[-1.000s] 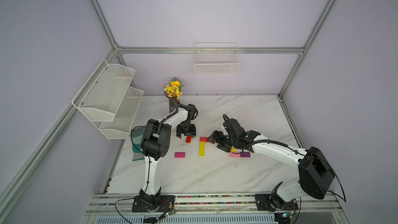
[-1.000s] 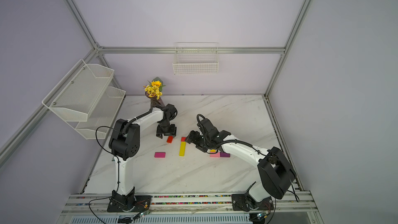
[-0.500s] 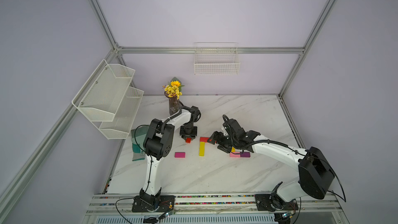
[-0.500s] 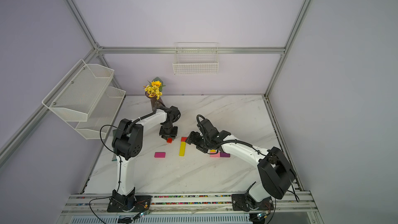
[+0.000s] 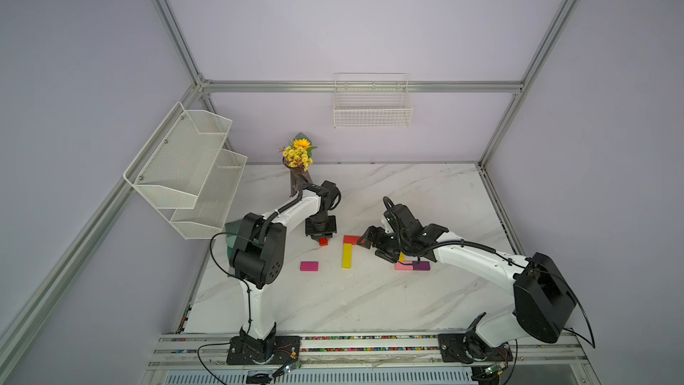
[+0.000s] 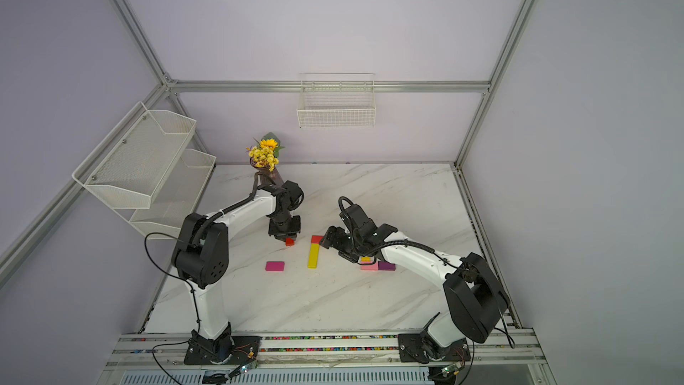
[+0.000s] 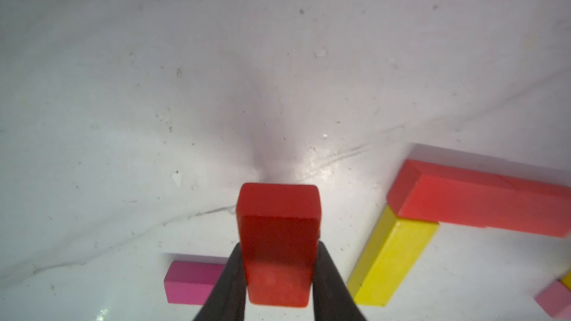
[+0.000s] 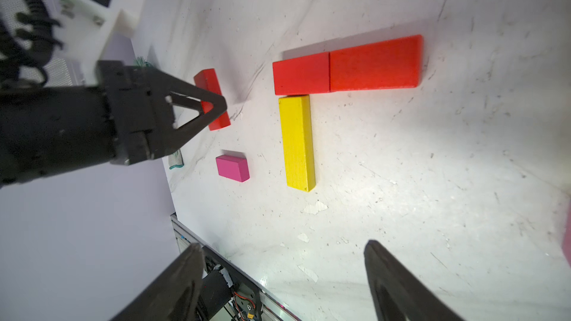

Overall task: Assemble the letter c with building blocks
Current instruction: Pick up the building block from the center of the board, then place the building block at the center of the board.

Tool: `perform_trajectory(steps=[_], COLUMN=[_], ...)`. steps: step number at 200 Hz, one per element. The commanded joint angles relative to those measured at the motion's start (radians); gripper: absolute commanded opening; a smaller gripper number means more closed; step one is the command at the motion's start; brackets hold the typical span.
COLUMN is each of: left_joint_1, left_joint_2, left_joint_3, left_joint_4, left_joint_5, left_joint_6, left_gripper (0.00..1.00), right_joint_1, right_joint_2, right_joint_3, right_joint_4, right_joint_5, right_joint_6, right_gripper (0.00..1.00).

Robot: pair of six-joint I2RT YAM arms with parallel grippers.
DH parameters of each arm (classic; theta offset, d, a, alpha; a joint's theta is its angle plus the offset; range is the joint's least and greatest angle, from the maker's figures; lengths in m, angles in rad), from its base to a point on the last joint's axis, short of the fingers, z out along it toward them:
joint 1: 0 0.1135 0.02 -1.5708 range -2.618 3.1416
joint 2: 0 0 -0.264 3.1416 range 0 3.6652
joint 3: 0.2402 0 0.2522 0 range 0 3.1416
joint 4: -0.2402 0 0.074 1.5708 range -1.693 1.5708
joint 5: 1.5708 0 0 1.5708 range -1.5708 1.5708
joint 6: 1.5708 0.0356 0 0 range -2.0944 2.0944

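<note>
Left jaws clamp red block [image 7: 278,242], long axis seemingly parallel to yellow block [image 7: 392,260]; right jaws apart.

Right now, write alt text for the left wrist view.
The left gripper is shut on a small red block over the white marble table. Nearby lie a magenta block and a yellow block whose end meets a row of red blocks.

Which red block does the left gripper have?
The small lone red block, clamped between the jaws of the left gripper. The other two red blocks lie end to end, touching the yellow block.
</note>
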Motion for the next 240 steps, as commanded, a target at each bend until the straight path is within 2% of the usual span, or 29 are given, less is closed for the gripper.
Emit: perform_trajectory(steps=[1, 42, 70, 92, 118, 141, 167, 222, 240], left_joint_1=[-0.03, -0.123, -0.227, -0.323, -0.437, -0.507, -0.551, -0.561, -0.56], left_joint_2=[-0.155, -0.394, -0.535, -0.552, -0.491, -0.394, -0.32, -0.268, -0.262], left_joint_3=[-0.089, -0.362, -0.49, -0.535, -0.542, -0.541, -0.529, -0.552, -0.567], left_joint_4=[0.075, 0.241, 0.316, 0.36, 0.397, 0.438, 0.47, 0.539, 0.572], left_joint_5=[0.073, 0.089, 0.029, -0.015, -0.047, -0.048, -0.046, -0.042, -0.037], left_joint_6=[-0.208, -0.573, -0.832, -0.999, -1.154, -1.262, -1.327, -1.39, -1.403], left_gripper=[0.17, 0.17, 0.18, 0.18, 0.18, 0.19, 0.19, 0.21, 0.3], right_joint_1=[-0.023, -0.072, -0.095, -0.105, -0.11, -0.116, -0.122, -0.129, -0.129], right_joint_2=[-0.028, -0.032, -0.033, -0.034, -0.038, -0.048, -0.062, -0.078, -0.079], right_joint_3=[-0.014, -0.028, -0.038, -0.043, -0.04, -0.041, -0.042, -0.047, -0.045], right_joint_4=[-0.007, -0.002, 0.001, 0.001, -0.007, -0.013, -0.032, -0.069, -0.071], right_joint_5=[0.009, -0.013, -0.026, -0.033, -0.036, -0.039, -0.042, -0.042, -0.044], right_joint_6=[-0.021, -0.045, -0.056, -0.06, -0.063, -0.066, -0.077, -0.095, -0.097], right_gripper=[0.84, 0.84, 0.84, 0.84, 0.84, 0.84, 0.84, 0.84, 0.84])
